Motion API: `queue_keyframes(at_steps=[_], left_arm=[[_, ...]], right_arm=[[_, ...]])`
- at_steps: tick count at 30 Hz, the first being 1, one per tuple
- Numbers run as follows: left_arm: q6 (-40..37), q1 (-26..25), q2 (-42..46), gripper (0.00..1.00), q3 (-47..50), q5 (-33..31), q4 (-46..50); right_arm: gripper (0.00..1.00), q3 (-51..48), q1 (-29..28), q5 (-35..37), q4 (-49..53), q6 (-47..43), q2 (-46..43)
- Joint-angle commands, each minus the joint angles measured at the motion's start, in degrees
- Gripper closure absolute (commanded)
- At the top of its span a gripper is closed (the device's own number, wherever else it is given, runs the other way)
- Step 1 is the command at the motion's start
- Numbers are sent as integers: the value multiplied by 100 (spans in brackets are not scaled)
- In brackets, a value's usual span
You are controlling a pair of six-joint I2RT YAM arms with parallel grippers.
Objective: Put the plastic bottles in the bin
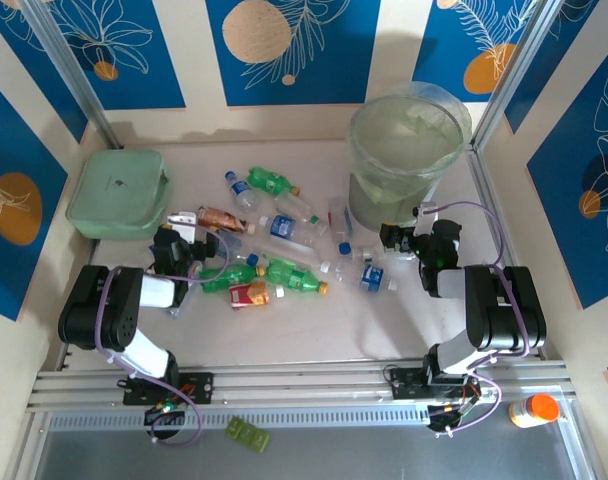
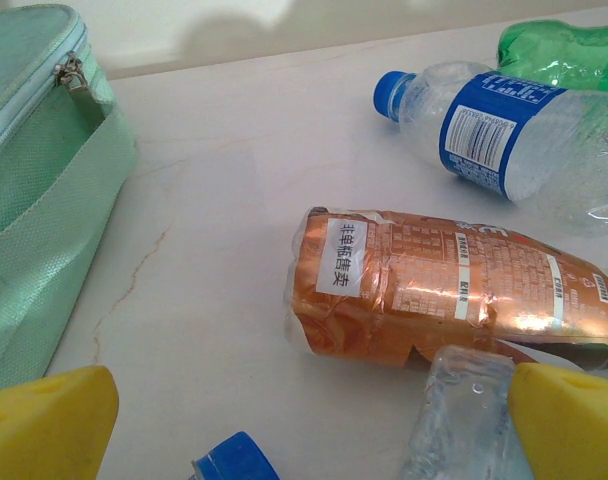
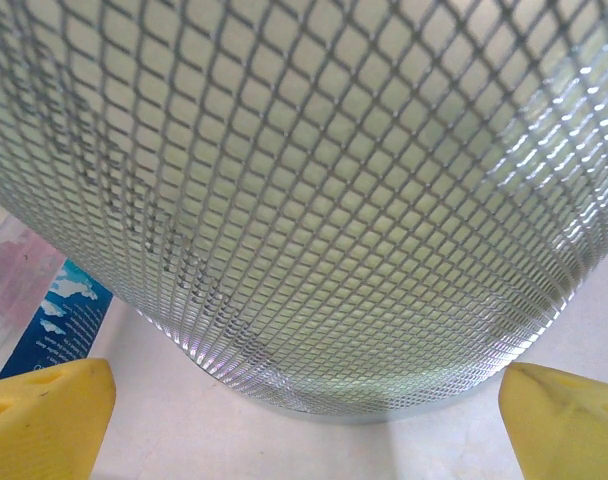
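Several crushed clear and green plastic bottles (image 1: 294, 276) are lying on the pale bench (image 1: 314, 330) near the tall translucent bin (image 1: 404, 160); left pincer (image 2: 309, 425) and right pincer (image 3: 304, 420) are gaping empty.

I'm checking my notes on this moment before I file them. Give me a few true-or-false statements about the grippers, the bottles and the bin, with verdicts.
1. The left gripper and the right gripper are both open. True.
2. The green box sits at the far left and the bin at the far right. True.
3. The right gripper faces the green box. False: it faces the bin's mesh wall.
4. The brown-labelled bottle stands upright. False: it lies on its side on the table.
5. All the bottles are in the bin. False: many lie scattered on the table between the arms.
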State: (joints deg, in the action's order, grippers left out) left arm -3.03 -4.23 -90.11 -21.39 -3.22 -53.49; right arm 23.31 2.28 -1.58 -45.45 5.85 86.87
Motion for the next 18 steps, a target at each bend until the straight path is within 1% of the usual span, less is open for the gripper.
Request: queue_keyframes(at_steps=[1,2,3,4,6,8,11,12,14,16,18], left_arm=[[-49,19,252,0,45,125,3],[-32,19,377,0,42,97,105],[-18,19,534,0,23,85,266],[-7,19,687,0,12,63,436],[11,19,1040,0,3,-37,738],[35,7,1533,0,-47,-171,1145],[109,-128,2395,0,-137,-504,1442],[72,-220,2700,0,-218,-619,1573],[7,-514,3247,0,-483,-794,2072],[161,-957,3726,0,-852,-842,2794],[378,-1467,4207,0,-1079,-727,3294]], right_arm=[[1,44,25,-246,-87,-27,-13],[1,113,35,-408,93,-88,-83],[1,241,23,-533,478,-155,-243],[1,392,13,-549,862,-158,-402],[1,531,1,-556,1324,-147,-649],[1,588,-132,-343,1692,-173,-996],[1,601,-583,-26,1876,-292,-1756],[1,631,-824,101,1957,-408,-2045],[1,781,-1185,80,2225,-510,-2586],[1,981,-1579,-121,2625,-508,-3113],[1,1197,-2093,-51,3155,-642,-3621]])
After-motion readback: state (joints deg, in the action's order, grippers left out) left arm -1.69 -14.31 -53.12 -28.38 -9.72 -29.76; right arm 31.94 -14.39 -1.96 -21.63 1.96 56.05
